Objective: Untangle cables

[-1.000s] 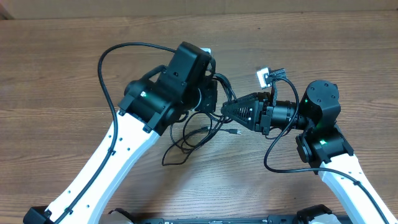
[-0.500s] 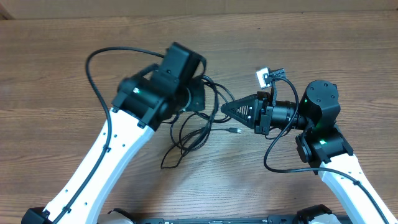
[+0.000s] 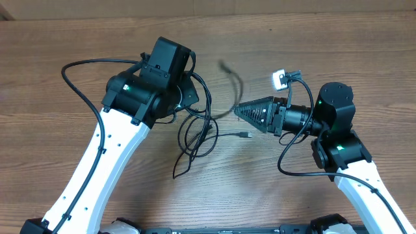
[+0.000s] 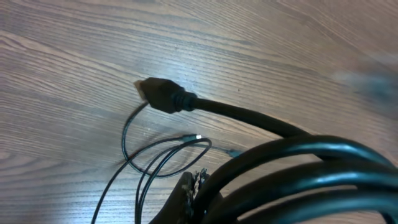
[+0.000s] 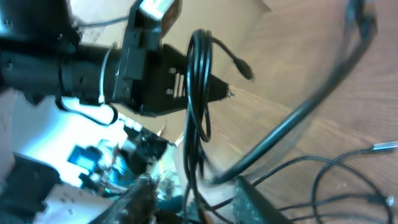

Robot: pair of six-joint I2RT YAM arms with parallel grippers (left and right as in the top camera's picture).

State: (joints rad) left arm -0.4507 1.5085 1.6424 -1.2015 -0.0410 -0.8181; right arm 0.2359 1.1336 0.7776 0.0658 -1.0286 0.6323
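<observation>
Thin black cables [image 3: 194, 142] trail in slack loops on the wooden counter [image 3: 338, 52] in front of the two arms, one small plug [image 3: 246, 135] lying apart to the right. Above the loops, the left tool [image 5: 219, 91] is clamped on the upper turns of the bundle, which hang doubled across its tip in the right wrist view. Facing it, the right tool [image 3: 239, 110] points left with its fingers [image 5: 142, 200] parted and nothing clearly pinched between them. Beyond both, one strand [image 3: 229, 70] shows only as a blur in the air.

The cords look light, limp and springy, likely to slide through a loose pinch. A hold close behind a plug, or on a single strand where it leaves the knot, appears safer than grabbing the whole coil.

Compared with half a second earlier, the left arm has swung back and to the left, drawing the bundle with it. The strand then stretched between the tools has come free, and the right tool has gone from closed to parted. The loose plug has barely shifted.
</observation>
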